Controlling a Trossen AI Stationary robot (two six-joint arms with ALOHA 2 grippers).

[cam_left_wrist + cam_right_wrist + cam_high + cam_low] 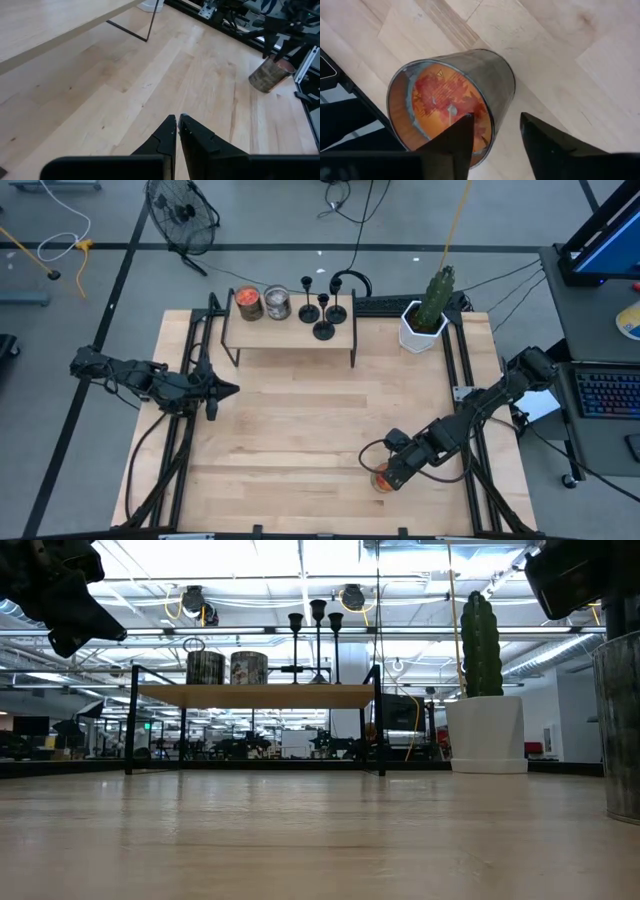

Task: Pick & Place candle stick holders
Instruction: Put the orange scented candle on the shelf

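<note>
Three black candle stick holders (322, 304) stand clustered on the small shelf (290, 334) at the table's far edge, each a round disc base, thin stem, small cup top; a jar (249, 303) and a can (277, 304) sit beside them. Left gripper (232, 389) closed, empty, hovering left of centre. Right gripper (384, 473) fingers parted, one over the rim of an orange-filled jar (451, 107), near edge

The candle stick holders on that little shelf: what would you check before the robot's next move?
1. All three candle stick holders upright on the shelf: ok.
2. Holders not yet picked: ok, none held.
3. Left gripper shut, empty, above bare table: ok.
4. Right gripper free for a holder: not ok, open over an orange-filled jar.
5. Jar released and standing: standing, but released or not, cannot tell.
</note>
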